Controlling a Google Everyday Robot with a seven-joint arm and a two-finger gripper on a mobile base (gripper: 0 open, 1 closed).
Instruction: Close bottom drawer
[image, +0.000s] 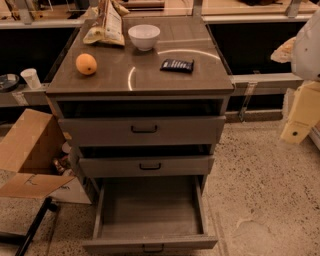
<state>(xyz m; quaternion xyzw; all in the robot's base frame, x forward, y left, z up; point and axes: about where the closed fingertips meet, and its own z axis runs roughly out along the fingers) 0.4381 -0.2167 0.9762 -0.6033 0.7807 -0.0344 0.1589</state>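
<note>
Low at centre, the bottom drawer (150, 210) stands pulled far out, its front panel (150, 243) running side to side. At the right edge the hand (299, 117) sits well apart, above and right of that panel; it gapes wide and grips nothing

1. The cabinet top (140, 75) is smooth and half-glossy, and curved streaks of light show on it.
2. The bottom drawer (150, 207) is matt grey inside, with a grey-brown laminate-like front.
3. The bowl (144, 36) looks like glossy white ceramic.
4. The orange (86, 64) has dull skin.
5. The box (30, 150) is matt brown cardboard.
6. The floor (260, 190) is speckled, stone-like and rough-looking.
7. The gripper (299, 117), at the right edge beside the cabinet, looks like smooth cream plastic.
</note>
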